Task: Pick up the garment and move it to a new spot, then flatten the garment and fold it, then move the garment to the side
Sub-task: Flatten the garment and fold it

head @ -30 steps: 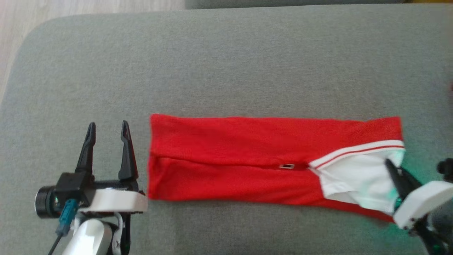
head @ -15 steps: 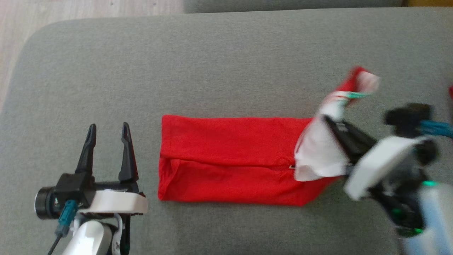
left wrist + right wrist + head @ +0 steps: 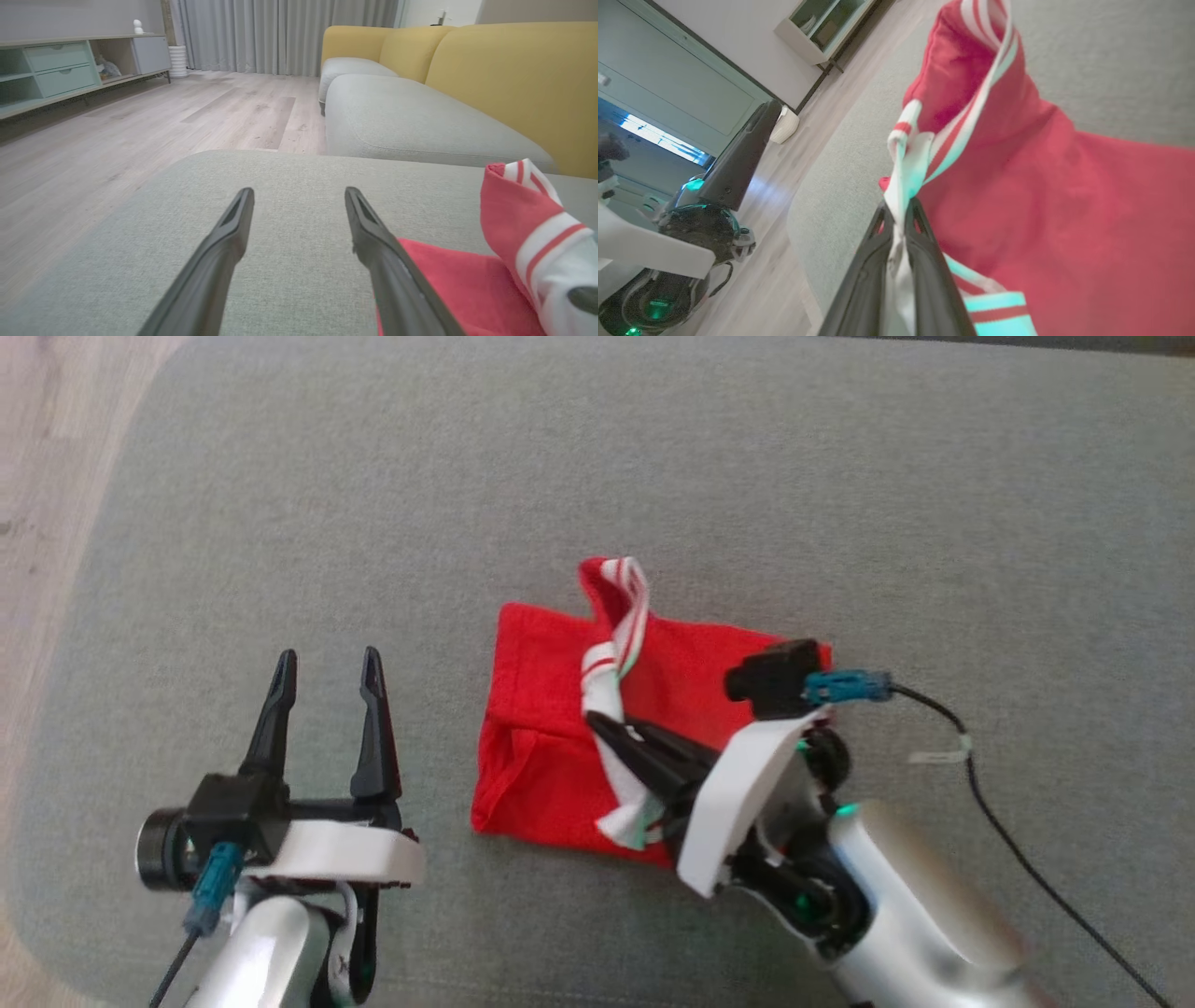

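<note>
The red garment (image 3: 541,756) with white striped trim lies on the grey cushion (image 3: 653,476), doubled over on itself. My right gripper (image 3: 597,723) is shut on the white trimmed end, holding it lifted above the red cloth, with the striped band (image 3: 630,607) standing up behind the fingers. In the right wrist view the white cloth is pinched between the gripper's (image 3: 899,205) fingers, over the garment (image 3: 1064,186). My left gripper (image 3: 327,663) stands open to the left of the garment, apart from it. In the left wrist view that gripper (image 3: 299,193) holds nothing, and the garment (image 3: 444,275) lies at its right.
Wooden floor (image 3: 37,476) runs past the cushion's left edge. A black cable (image 3: 1008,840) trails from my right wrist across the cushion. The left wrist view shows a yellow sofa back (image 3: 514,79), another grey seat (image 3: 411,121) and a low cabinet (image 3: 60,70).
My right gripper has carried the white-trimmed end up and leftward over the red cloth, doubling the garment to about half its length. The head camera has shifted. The left gripper stayed open and still.
</note>
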